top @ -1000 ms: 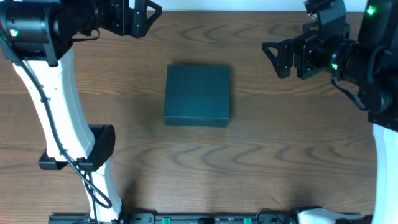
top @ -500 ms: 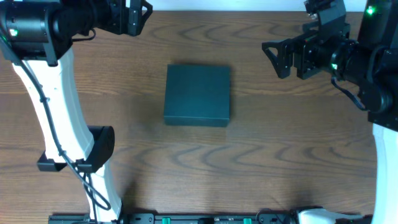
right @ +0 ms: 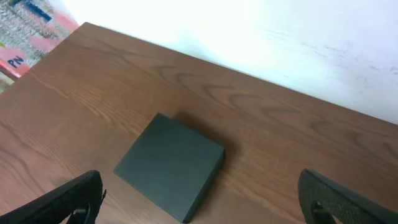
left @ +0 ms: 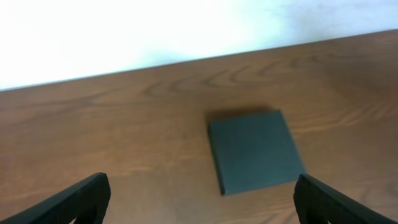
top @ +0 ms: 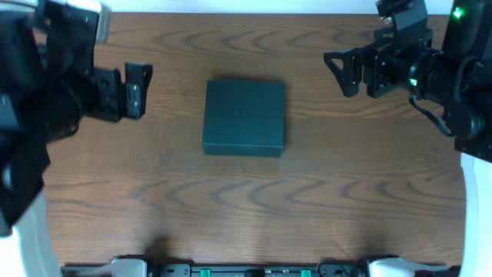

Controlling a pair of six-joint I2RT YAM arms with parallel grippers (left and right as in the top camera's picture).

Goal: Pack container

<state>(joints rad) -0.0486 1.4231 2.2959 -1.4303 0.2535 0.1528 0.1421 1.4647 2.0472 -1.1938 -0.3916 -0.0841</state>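
Observation:
The container (top: 244, 118) is a square dark teal box lying with its lid shut at the middle of the wooden table. My left gripper (top: 141, 91) hovers to its left, open and holding nothing, pointing toward it. In the left wrist view the container (left: 255, 149) lies ahead and right of centre, beyond the open gripper (left: 199, 202). My right gripper (top: 360, 45) hangs open at the back right, apart from the box. The right wrist view shows the container (right: 171, 165) ahead of the spread gripper (right: 202, 202), with nothing between the fingers.
The brown wooden table (top: 254, 208) carries only the box. A white wall (right: 261, 31) runs behind its far edge. The right arm's body (top: 461, 85) fills the right side, and the left arm's blurred bulk (top: 38, 115) covers the left.
My left arm has swung from the back left corner toward the front, its gripper now level with the container. The right arm and the container have not moved.

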